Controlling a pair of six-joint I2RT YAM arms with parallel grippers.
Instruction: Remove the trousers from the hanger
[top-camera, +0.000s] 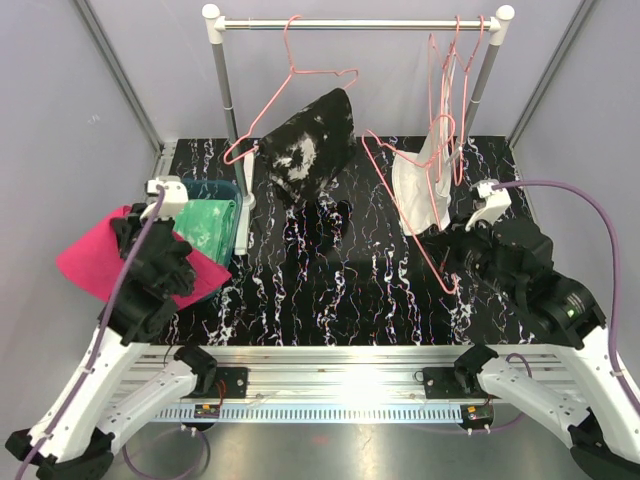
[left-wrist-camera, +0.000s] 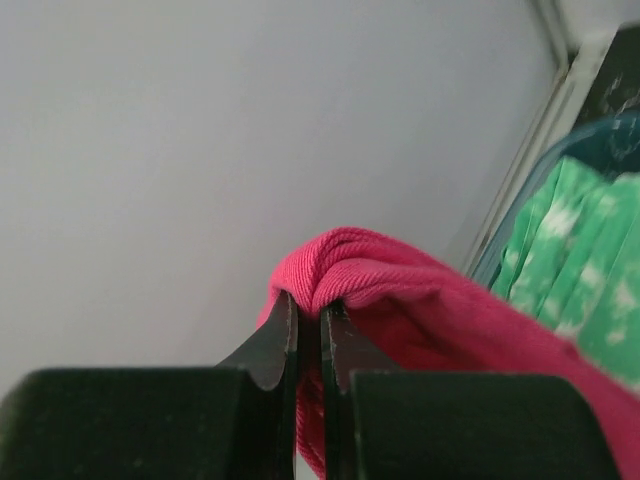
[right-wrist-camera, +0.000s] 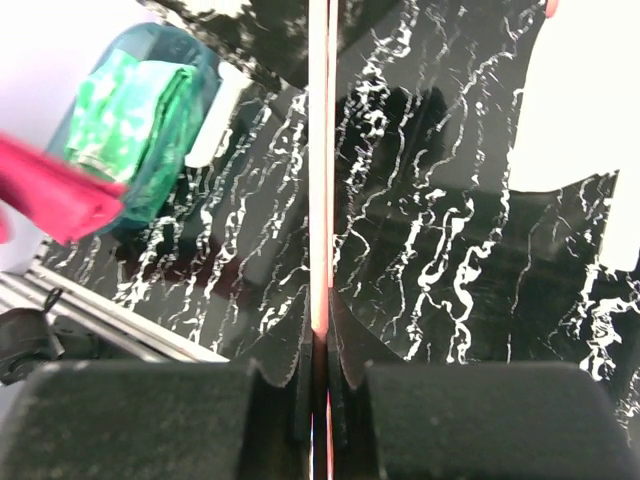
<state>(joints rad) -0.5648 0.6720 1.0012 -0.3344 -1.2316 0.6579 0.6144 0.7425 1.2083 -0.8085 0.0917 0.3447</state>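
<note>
Three trousers: one pink, one green, one black with white speckles.
Pink trousers (top-camera: 92, 258): at 9 o'clock in the top view, spread over the table's left edge and overlapping the near corner of the green pair.
Left gripper (left-wrist-camera: 308, 322): pressed together on a fold of the pink cloth, which bulges over its fingertips.
Green trousers (top-camera: 207, 228): folded, lying in a teal bin (top-camera: 222, 187) at about 10 o'clock, just beside the rack's left post.
Black speckled trousers (top-camera: 310, 150): at 12 o'clock, draped on a wire hanger (top-camera: 322, 72) hooked over the rail (top-camera: 350, 24), above the marbled table (top-camera: 330, 300).
Right gripper (right-wrist-camera: 318, 345): at 3 o'clock, pinched on the thin pink wire of a second hanger (right-wrist-camera: 319, 150), which runs straight up between its fingers.
Second hanger: tilted, sloping from the table's middle toward 4 o'clock.
White garment (top-camera: 420, 185): hangs at 2 o'clock, against the second hanger's wire.
</note>
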